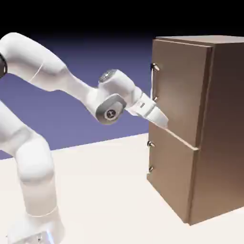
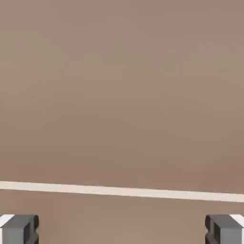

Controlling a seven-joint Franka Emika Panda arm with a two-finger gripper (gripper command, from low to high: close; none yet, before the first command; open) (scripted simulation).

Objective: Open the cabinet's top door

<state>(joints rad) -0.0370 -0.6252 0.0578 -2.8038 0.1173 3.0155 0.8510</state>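
**Gripper at cabinet front, jaws wide, nothing held**

Pale tabletop (image 1: 109,190) under a blue-violet backdrop carries the cabinet (image 1: 217,143), which stands at three o'clock in the exterior view. We note the top door (image 1: 178,90) standing shut, its vertical silver handle (image 1: 154,81) at the door's nine o'clock edge. The white arm (image 1: 57,76) reaches across from nine o'clock, and the gripper (image 1: 159,119) sits close against the door's lower part, near the seam above the lower door (image 1: 171,176). Whether it touches the panel we cannot tell. Through the hand view, brown wood fills the frame, and the fingertips (image 2: 19,229) stand far apart with nothing between them.
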